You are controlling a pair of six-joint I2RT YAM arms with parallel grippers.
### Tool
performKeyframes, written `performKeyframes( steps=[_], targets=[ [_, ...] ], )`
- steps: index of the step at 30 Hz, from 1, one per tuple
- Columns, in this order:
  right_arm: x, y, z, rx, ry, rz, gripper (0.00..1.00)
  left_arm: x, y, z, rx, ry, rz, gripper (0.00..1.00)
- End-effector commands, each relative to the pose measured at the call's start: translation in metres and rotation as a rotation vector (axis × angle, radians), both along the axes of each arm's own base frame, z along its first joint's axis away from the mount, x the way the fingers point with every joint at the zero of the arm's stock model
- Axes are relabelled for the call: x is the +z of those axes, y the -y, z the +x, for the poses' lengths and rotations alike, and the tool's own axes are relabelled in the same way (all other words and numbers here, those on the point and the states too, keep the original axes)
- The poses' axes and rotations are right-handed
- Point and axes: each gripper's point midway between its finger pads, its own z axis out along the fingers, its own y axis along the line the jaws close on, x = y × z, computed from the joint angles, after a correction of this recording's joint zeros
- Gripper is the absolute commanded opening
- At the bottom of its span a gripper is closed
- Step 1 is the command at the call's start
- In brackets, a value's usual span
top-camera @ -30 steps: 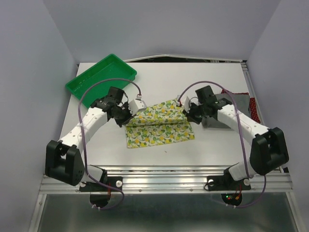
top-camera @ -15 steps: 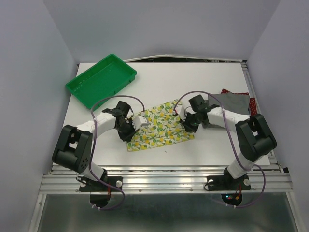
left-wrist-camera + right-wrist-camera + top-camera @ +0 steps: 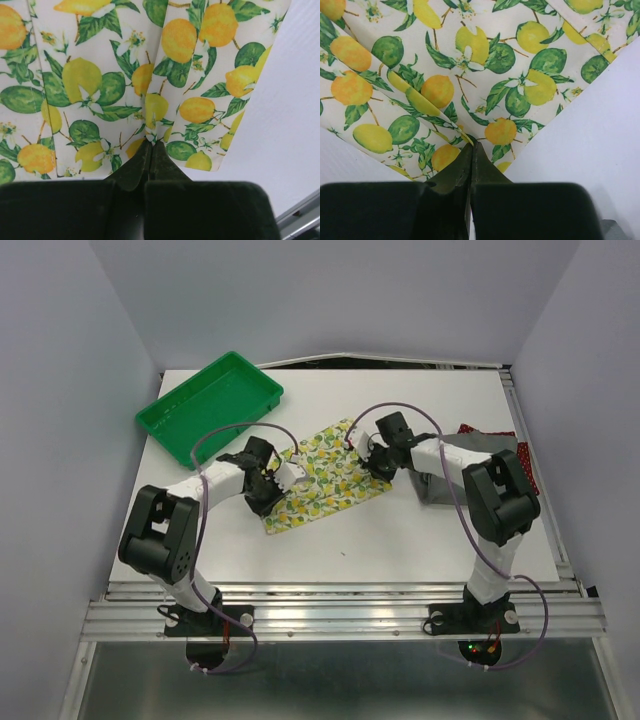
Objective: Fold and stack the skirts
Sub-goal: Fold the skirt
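Two closed jaw pairs: left gripper (image 3: 151,146) and right gripper (image 3: 471,145) clamp the white lemon-print cloth skirt (image 3: 325,478). Near edge carried rearward since a second ago; fold likely underway.

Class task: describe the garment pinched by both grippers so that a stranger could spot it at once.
On the white table, midway between the green tray and the grey skirt, lies the lemon-print skirt. Only it carries yellow and green fruit on white.
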Motion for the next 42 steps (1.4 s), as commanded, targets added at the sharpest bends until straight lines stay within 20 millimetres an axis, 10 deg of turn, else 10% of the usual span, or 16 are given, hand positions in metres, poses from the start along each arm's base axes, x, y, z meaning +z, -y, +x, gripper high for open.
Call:
performKeyframes(
  steps=[1, 6, 10, 11, 15, 21, 29, 42],
  targets=[
    [0.017, 0.006, 0.020, -0.011, 0.082, -0.026, 0.01, 0.005, -0.014, 0.017, 0.041, 0.052, 0.058, 0.00],
    [0.042, 0.012, 0.010, -0.031, 0.121, -0.009, 0.01, 0.023, -0.009, 0.005, 0.004, 0.062, 0.010, 0.00],
    [0.059, 0.016, 0.004, -0.107, 0.119, 0.021, 0.19, 0.020, -0.010, -0.006, -0.033, 0.070, 0.023, 0.00],
    [0.064, 0.016, 0.003, -0.126, 0.120, 0.034, 0.46, 0.020, -0.009, -0.006, -0.044, 0.083, 0.026, 0.00],
    [0.098, 0.009, -0.010, -0.223, 0.073, 0.148, 0.77, 0.018, -0.003, -0.017, -0.077, 0.090, 0.020, 0.23],
    [0.115, -0.012, -0.041, -0.396, -0.139, 0.334, 0.63, 0.046, 0.017, -0.027, -0.128, 0.153, -0.074, 0.45],
    [0.063, -0.053, -0.081, -0.789, -0.658, 0.562, 0.47, 0.052, 0.029, -0.029, -0.119, 0.122, -0.081, 0.46],
    [0.048, -0.133, -0.097, -1.004, -0.966, 0.838, 0.23, 0.044, 0.036, 0.006, -0.052, 0.215, -0.031, 0.41]
  ],
)
